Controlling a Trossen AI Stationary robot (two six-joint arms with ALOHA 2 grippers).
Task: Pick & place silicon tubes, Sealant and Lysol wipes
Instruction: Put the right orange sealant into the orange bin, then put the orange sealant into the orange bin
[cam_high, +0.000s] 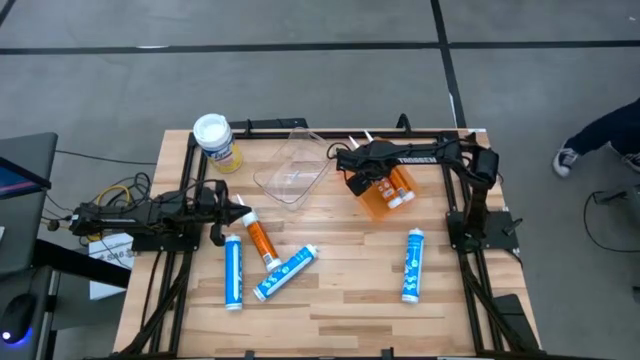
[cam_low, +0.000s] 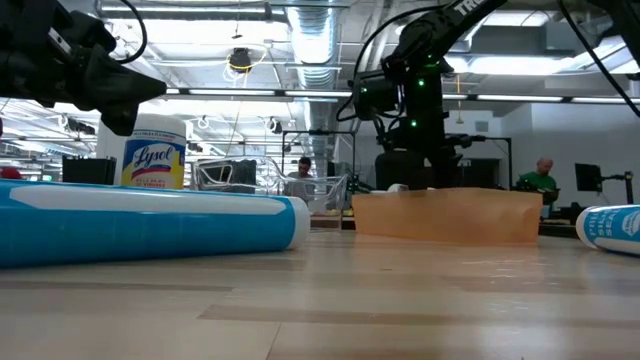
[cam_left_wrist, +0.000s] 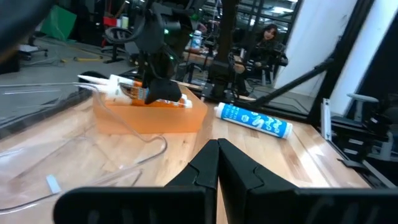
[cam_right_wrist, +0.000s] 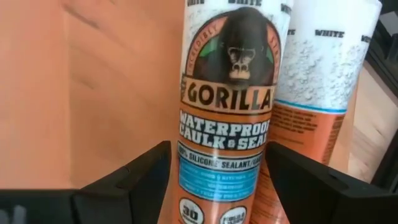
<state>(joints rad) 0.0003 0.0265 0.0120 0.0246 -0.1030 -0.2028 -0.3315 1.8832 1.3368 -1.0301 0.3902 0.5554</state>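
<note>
While over orange bin (cam_high: 372, 205), right tool (cam_right_wrist: 214, 180) straddles Gorilla tube (cam_right_wrist: 227, 118).

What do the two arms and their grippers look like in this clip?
Both arms are black, jointed and slim. The right arm carries pale lettering along one link, green indicator lights in the low view, and black cables looping off it. The left arm has black cables trailing beside it. Gripper fingers are matte black and angular: left gripper, right gripper.

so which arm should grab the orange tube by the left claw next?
Left. Its claw, fingers shut, sits right beside the orange Gorilla tube on the table. The right claw is over the orange bin, straddling a Gorilla sealant tube there.
</note>
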